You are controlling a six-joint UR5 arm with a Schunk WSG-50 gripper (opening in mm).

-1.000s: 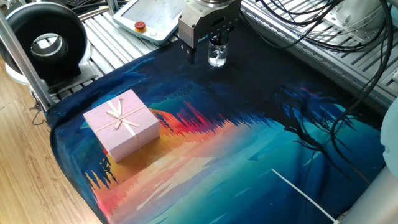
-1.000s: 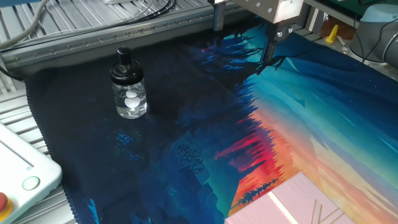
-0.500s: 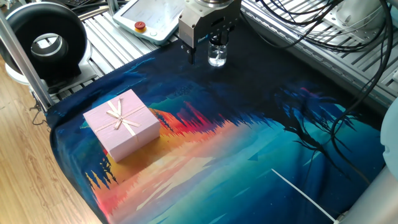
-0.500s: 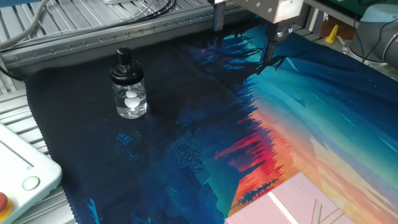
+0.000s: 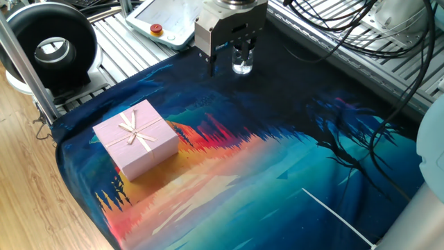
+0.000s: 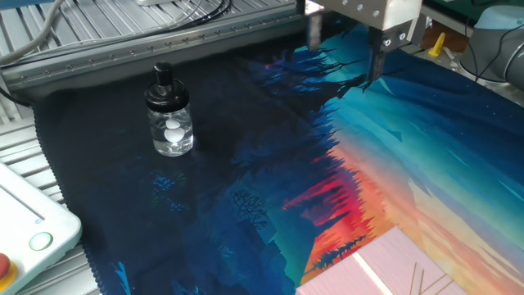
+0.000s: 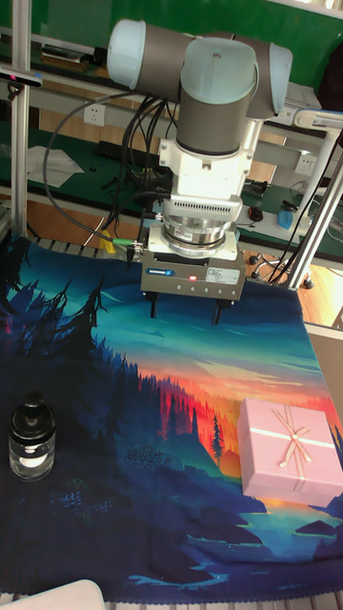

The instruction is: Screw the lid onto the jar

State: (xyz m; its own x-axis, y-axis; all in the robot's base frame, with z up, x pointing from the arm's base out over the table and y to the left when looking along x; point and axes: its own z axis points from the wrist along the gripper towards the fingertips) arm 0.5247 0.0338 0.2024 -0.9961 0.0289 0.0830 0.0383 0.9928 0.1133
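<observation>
The jar (image 6: 170, 129) is a small clear glass bottle standing upright on the dark part of the printed cloth, also seen at the left in the tall view (image 7: 31, 453). The lid (image 6: 164, 86), a black cap with a narrow top, sits on the jar's neck (image 7: 34, 415). My gripper (image 6: 345, 53) hangs above the cloth well to the side of the jar, open and with nothing between its fingers (image 7: 185, 311). In one fixed view the gripper (image 5: 229, 55) stands in front of the jar (image 5: 241, 64), which shows between its fingers.
A pink gift box (image 5: 137, 137) with a ribbon stands on the cloth (image 5: 277, 160) near its front left. A teach pendant (image 5: 166, 21) and a black ring-shaped device (image 5: 52, 45) lie off the cloth. Cables (image 5: 361, 31) hang at the back right.
My gripper has shifted sideways, farther from the jar, still open. The jar and its lid have not moved.
</observation>
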